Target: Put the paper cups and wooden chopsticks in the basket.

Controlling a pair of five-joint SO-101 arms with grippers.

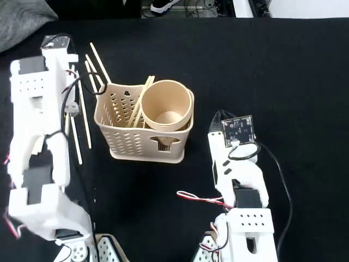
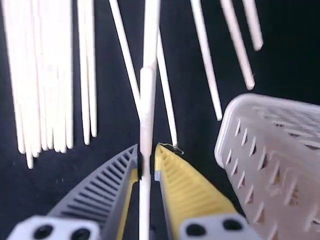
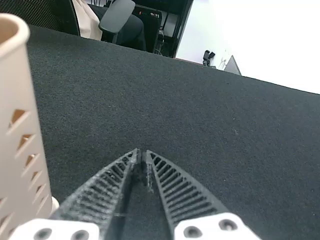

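White arms (image 1: pixel 32 103), black cables (image 1: pixel 277 164), apparently yellow finger (image 2: pixel 185 185)

One basket (image 1: pixel 131 143). One nested stack of paper cups (image 1: pixel 175 103), exact cup count unclear. About three standing chopsticks (image 1: pixel 143 95). Well over ten loose wooden chopsticks (image 2: pixel 45 75).

Robotics lab bench, set in an office-type room.

Table (image 1: pixel 283 65) is draped in black cloth. Two white arms stand side by side on it, the left arm (image 1: pixel 35 142) and the right arm (image 1: pixel 240 185), both with perforated, printed-looking shells. Red and white wires (image 1: pixel 199 197) trail loose, and a bare camera circuit board (image 1: pixel 238 130) sits exposed on the right arm. Beyond the table edge are a swivel office chair (image 3: pixel 117 15), dark desk furniture (image 3: pixel 165 25) and cables (image 1: pixel 199 6) lying on the floor.
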